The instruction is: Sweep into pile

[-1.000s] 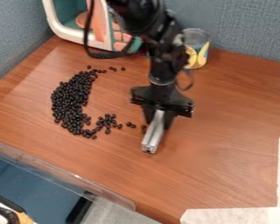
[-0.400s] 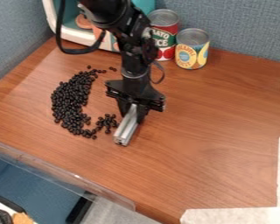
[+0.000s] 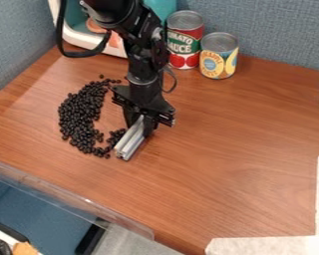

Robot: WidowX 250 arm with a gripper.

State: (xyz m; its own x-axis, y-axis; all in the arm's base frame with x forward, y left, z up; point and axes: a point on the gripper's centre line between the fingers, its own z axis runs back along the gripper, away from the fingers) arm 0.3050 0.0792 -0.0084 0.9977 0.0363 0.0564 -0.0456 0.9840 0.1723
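Observation:
My gripper [image 3: 139, 122] hangs over the left-centre of the table, shut on a silver metal bar [image 3: 129, 142]. The bar lies low at the tabletop and slants from the gripper down to the lower left. Its left side meets the right edge of the small black beans [image 3: 81, 115]. These beans form a curved heap that is dense on the left, with a thin tail at the top and a short arm at the bottom running to the bar. Part of the beans beside the bar may be hidden.
Two cans, a red one [image 3: 183, 41] and a yellow one [image 3: 219, 56], stand at the back near the grey partition. A toy oven [image 3: 83, 38] is at the back left. A clear ledge [image 3: 69, 196] lines the front left edge; white tape [image 3: 268, 246] marks the right and front.
The gripper and bar have moved left across the table, and the stray beans on the right have been pushed toward the heap. Both cans have come into clearer view.

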